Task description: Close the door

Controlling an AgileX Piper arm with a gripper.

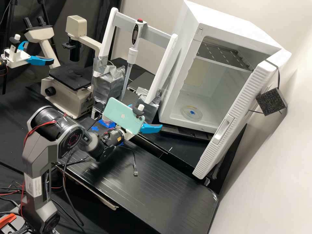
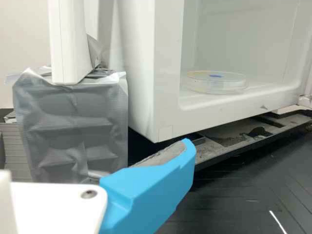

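While the white door (image 1: 245, 100) stands wide open, end effector (image 1: 146, 117) near the cabinet (image 1: 227, 24), its blue fingers (image 1: 151, 128) spread apart, clear round dish (image 1: 191, 113) inside the cabinet.

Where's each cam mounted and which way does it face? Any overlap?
High view: fixed, off the arm, facing forward and down over the bench, white cabinet and open door; arm and blue finger show.
Wrist view: on the arm's wrist, facing the cabinet's front corner; a blue finger shows.
Shared: cabinet, dish inside, silver-taped foot, blue finger.
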